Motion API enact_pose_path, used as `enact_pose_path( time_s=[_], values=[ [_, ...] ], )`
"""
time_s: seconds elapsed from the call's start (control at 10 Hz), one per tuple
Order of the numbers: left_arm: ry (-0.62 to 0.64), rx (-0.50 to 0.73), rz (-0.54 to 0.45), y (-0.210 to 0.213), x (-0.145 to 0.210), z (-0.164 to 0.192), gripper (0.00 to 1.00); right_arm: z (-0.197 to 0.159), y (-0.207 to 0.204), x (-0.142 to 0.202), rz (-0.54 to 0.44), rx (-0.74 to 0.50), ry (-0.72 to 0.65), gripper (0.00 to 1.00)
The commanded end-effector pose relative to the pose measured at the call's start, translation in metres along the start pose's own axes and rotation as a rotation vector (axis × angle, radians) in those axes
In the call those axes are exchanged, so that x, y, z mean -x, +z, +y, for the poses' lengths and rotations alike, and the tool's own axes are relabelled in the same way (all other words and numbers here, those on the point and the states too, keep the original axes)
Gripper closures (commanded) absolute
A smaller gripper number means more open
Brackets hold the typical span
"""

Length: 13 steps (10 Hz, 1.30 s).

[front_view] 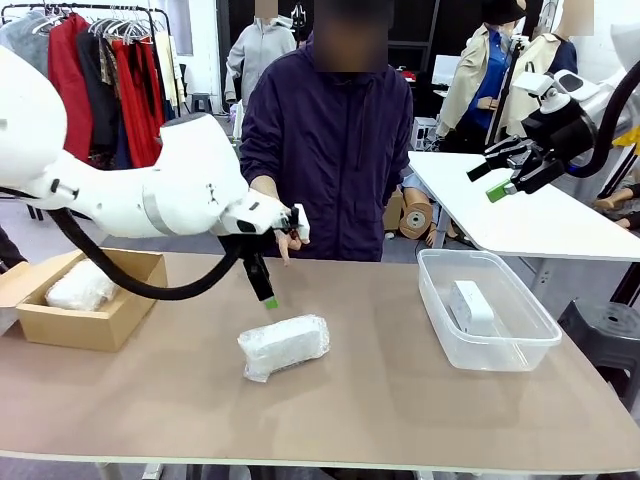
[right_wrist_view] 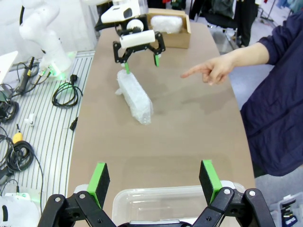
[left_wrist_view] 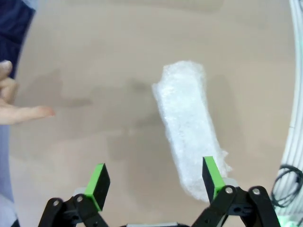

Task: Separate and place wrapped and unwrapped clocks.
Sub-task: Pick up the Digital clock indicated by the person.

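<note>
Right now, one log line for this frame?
left gripper open, hovering by bubble-wrapped clock | right gripper open, raised | second wrapped clock in cardboard box | bare clock in clear tub | person's hand pointing

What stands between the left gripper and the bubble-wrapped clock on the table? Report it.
Nothing visible does. The left gripper hangs open above the bubble-wrapped clock, with only air between its fingers and the wrap. The person's hand points over the table off to one side, clear of that path.
</note>
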<state>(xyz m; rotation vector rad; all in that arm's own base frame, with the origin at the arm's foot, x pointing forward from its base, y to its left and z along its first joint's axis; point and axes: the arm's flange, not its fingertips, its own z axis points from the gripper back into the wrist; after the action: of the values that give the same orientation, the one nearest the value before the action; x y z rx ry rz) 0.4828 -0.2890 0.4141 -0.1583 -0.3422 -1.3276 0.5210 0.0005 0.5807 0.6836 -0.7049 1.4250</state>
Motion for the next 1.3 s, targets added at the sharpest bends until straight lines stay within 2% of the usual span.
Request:
enact_pose_path(
  time_s=[0.0,0.1,0.2,0.3,0.6,0.8,1.2],
  values=[
    [0.013,0.031,0.069,-0.012,-0.009,-0.017,0.0,0.005,-0.001,0.001,0.005,0.0,0.012,0.0],
    [0.029,0.048,0.045,-0.015,-0.013,-0.02,0.0,0.005,-0.001,0.001,0.005,0.0,0.012,0.0],
    [0.06,0.098,-0.08,-0.004,-0.018,-0.015,0.0,0.005,-0.001,0.001,0.005,0.0,0.012,0.0],
    [0.013,0.033,0.043,-0.017,-0.01,-0.02,0.0,0.005,-0.001,0.001,0.005,0.0,0.012,0.0],
    [0.026,0.052,0.014,-0.017,-0.017,-0.023,0.0,0.005,-0.001,0.001,0.005,0.0,0.012,0.0],
    [0.102,0.03,0.073,-0.025,-0.025,-0.024,0.0,0.005,-0.001,0.001,0.005,0.0,0.012,0.0],
    [0.136,-0.018,0.122,-0.031,-0.02,-0.025,0.0,0.005,-0.001,0.001,0.005,0.0,0.012,0.0]
  ],
)
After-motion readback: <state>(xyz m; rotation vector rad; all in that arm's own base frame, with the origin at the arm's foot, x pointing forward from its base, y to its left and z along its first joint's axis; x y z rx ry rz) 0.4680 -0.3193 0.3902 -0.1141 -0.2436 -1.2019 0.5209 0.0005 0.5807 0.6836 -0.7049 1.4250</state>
